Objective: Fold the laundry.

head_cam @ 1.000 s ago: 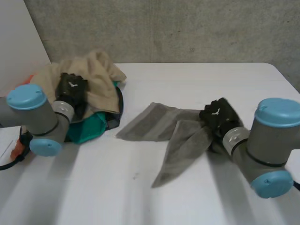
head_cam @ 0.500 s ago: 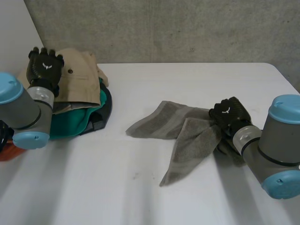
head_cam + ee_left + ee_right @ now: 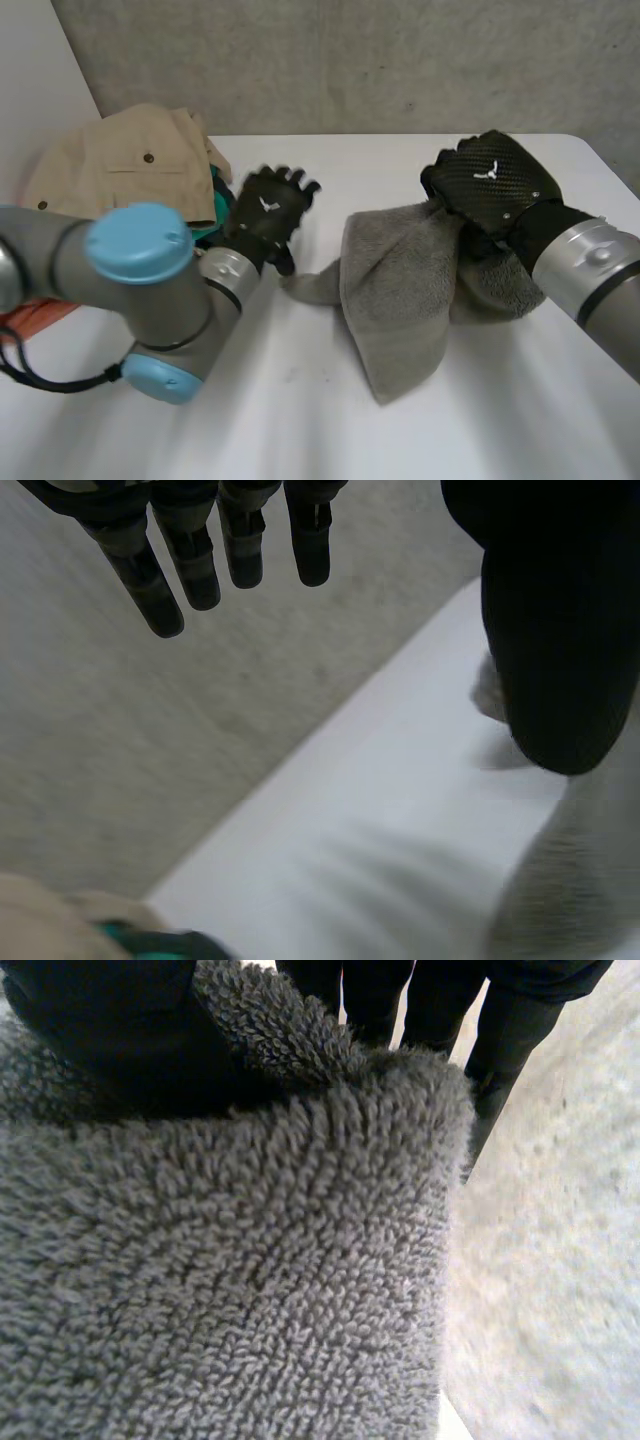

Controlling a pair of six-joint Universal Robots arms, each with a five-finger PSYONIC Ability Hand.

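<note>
Grey towel [image 3: 400, 290] was raised higher, clamped in the right hand [image 3: 490, 180]. Fingers spread, the left hand [image 3: 268, 212] had crossed from the left-edge clothes pile [image 3: 130, 170] toward it.

Head view: the towel [image 3: 395, 285] hangs from the right hand [image 3: 490, 180]. The back of the hand covers its fingertips and the towel's top edge, and the forearm crosses over part of the cloth. The left arm [image 3: 140, 290] hides the near part of the beige garment [image 3: 120, 165]. An orange thing [image 3: 40, 312] under the arm is cut by the frame edge (kind cannot be told).

Left wrist view: the teal garment [image 3: 140, 938] is blurred and cut off at the edge.

Right wrist view: the towel fills most of the view and runs out of frame.
</note>
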